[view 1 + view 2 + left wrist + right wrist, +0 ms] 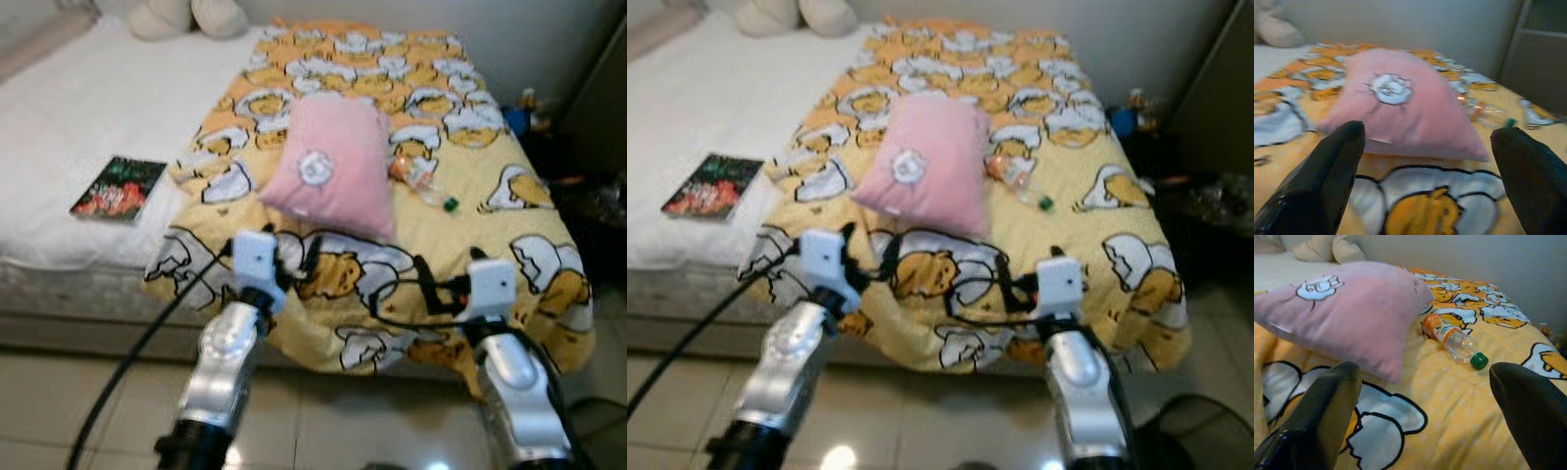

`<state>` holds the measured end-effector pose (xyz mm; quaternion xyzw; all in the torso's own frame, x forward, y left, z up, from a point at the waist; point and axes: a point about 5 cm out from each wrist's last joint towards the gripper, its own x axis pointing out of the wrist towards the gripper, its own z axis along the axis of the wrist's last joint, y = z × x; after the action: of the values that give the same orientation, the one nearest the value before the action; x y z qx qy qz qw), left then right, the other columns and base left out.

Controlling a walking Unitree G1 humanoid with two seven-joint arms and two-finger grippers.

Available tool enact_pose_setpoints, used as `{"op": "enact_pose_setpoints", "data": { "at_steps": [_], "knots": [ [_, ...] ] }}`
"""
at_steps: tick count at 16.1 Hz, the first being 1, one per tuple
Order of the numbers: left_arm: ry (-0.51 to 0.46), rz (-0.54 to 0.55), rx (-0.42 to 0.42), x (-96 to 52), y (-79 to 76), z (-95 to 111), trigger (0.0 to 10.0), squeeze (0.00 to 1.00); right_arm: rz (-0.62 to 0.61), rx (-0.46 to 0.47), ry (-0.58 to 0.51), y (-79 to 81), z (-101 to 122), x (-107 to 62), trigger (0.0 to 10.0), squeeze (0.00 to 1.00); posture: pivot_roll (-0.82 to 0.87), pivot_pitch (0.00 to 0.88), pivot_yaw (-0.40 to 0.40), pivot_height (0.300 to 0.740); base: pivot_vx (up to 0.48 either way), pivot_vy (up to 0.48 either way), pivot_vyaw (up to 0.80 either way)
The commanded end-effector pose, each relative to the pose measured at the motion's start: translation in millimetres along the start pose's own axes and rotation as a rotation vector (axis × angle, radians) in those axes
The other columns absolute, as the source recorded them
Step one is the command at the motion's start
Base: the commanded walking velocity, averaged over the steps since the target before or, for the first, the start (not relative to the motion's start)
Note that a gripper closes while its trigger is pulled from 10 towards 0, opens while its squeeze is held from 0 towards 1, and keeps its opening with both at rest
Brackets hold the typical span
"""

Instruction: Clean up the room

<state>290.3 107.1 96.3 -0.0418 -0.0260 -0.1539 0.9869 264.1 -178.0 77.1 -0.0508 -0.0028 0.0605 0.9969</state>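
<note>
Here, with both the left gripper (1427, 171) and the right gripper (1425, 409) spread wide and empty, the plastic bottle (1453, 340) lies on the yellow blanket (509, 230) at three o'clock of the pink pillow (333, 162), probably light, slippery and easily dented, so best held across its middle.

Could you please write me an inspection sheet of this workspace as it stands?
Surface: bed, white sheet, yellow blanket over its right half.
Job's things: pillow on the blanket; bottle lying beside it; book on the sheet.
Clutter: plush toy at the head.
Grippers: left gripper and right gripper open, above the foot of the bed, holding nothing.
Cables: black cables along both arms.
Surroundings: tiled floor, dark furniture at right.
</note>
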Motion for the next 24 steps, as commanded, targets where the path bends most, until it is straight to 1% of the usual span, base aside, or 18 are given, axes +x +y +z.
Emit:
{"op": "enact_pose_setpoints", "data": {
  "at_steps": [1, 2, 4, 5, 6, 7, 9, 11, 14, 15, 16, 17, 18, 19, 20, 21, 23, 24],
  "knots": [
    [-0.008, 0.008, -0.013, 2.7, 1.1, 2, 10.0, 0.0, -0.02, -0.017, -0.011, -7.1, 3, 0.6, 10.0, 0.0, -0.17, 0.0, 0.054, 0.74, 0.0, 0.0, 0.0],
    [-0.003, 0.022, 0.006, 4.3, 4.4, 2, 10.0, 0.0, -0.022, -0.018, -0.01, -7.3, 2, 1.0, 10.0, 0.0, -0.17, 0.0, 0.055, 0.74, 0.0, 0.0, 0.0],
    [0.009, 0.055, 0.015, 8.9, 10.3, 4, 10.0, 0.0, -0.015, -0.014, -0.007, -6.9, 2, 2.2, 10.0, 0.0, -0.17, 0.0, 0.054, 0.74, 0.0, 0.0, 0.0],
    [-0.028, 0.083, 0.028, 11.5, 15.0, 13, 10.0, 0.0, -0.023, -0.029, -0.021, -7.5, 7, 5.7, 10.0, 0.0, -0.17, 0.0, 0.056, 0.74, 0.244, 0.0, 0.0],
    [-0.059, 0.111, 0.027, 13.3, 17.7, 21, 10.0, 0.0, -0.043, -0.029, -0.069, -9.5, 18, 9.8, 10.0, 0.0, -0.17, 0.0, 0.056, 0.74, 0.461, 0.0, 0.0],
    [-0.075, 0.137, 0.016, 12.8, 17.7, 26, 10.0, 0.0, -0.034, -0.035, -0.111, -8.2, 29, 13.0, 10.0, 0.0, -0.17, 0.0, 0.057, 0.74, 0.461, 0.0, 0.0],
    [-0.076, 0.184, -0.029, 8.8, 17.3, 27, 10.0, 0.0, 0.007, -0.051, -0.14, -2.9, 35, 15.5, 10.0, 0.0, -0.17, 0.0, 0.059, 0.74, 0.461, 0.0, 0.0],
    [-0.071, 0.19, -0.023, 8.8, 16.5, 26, 10.0, 0.0, 0.007, -0.045, -0.123, -4.7, 32, 17.3, 10.0, 0.0, -0.16, 0.0, 0.053, 0.74, 0.471, 0.0, 0.0],
    [-0.057, 0.234, -0.008, 12.2, 25.4, 28, 10.0, 0.0, 0.004, -0.023, -0.079, -7.5, 25, 19.7, 10.0, 0.0, -0.15, 0.0, 0.048, 0.74, 0.48, 0.0, 0.0],
    [-0.061, 0.276, -0.017, 11.4, 29.2, 29, 10.0, 0.0, 0.003, -0.003, -0.062, -7.2, 22, 21.0, 10.0, 0.0, -0.15, 0.0, 0.048, 0.74, 0.48, 0.0, 0.0],
    [-0.04, 0.337, -0.059, 10.0, 35.0, 26, 10.0, 0.0, 0.021, 0.014, -0.057, -3.6, 23, 25.6, 10.0, 0.0, -0.16, 0.0, 0.051, 0.74, 0.48, 0.0, 0.0],
    [-0.034, 0.336, -0.055, 10.1, 34.2, 24, 10.0, 0.0, 0.027, 0.02, -0.059, -0.5, 25, 31.9, 10.0, 0.0, -0.16, 0.0, 0.051, 0.74, 0.48, 0.0, 0.0],
    [-0.037, 0.326, -0.046, 11.0, 32.5, 24, 10.0, 0.0, 0.015, 0.027, -0.062, -1.0, 27, 35.3, 10.0, 0.0, -0.16, 0.0, 0.05, 0.74, 0.48, 0.0, 0.0],
    [-0.052, 0.291, -0.024, 14.9, 28.3, 29, 10.0, 0.0, -0.002, 0.038, -0.075, -3.0, 30, 38.5, 10.0, 0.0, -0.15, 0.0, 0.051, 0.74, 0.48, 0.0, 0.0],
    [-0.069, 0.262, -0.004, 17.8, 25.3, 34, 10.0, 0.0, -0.015, 0.038, -0.074, -4.9, 30, 39.0, 10.0, 0.0, -0.15, 0.0, 0.049, 0.74, 0.48, 0.0, 0.0],
    [-0.077, 0.259, 0.004, 18.7, 24.9, 36, 10.0, 0.0, -0.019, 0.039, -0.072, -5.6, 29, 39.1, 10.0, 0.0, -0.15, 0.0, 0.048, 0.74, 0.48, 0.0, 0.0],
    [-0.095, 0.262, 0.048, 20.5, 26.6, 42, 10.0, 0.0, -0.02, 0.031, -0.076, -6.0, 29, 39.4, 10.0, 0.0, -0.15, 0.0, 0.05, 0.74, 0.48, 0.0, 0.0],
    [-0.105, 0.25, 0.055, 22.6, 24.5, 44, 10.0, 0.0, -0.034, 0.029, -0.089, -7.6, 32, 40.4, 10.0, 0.0, -0.15, 0.0, 0.052, 0.74, 0.48, 0.0, 0.0]
  ]
}}
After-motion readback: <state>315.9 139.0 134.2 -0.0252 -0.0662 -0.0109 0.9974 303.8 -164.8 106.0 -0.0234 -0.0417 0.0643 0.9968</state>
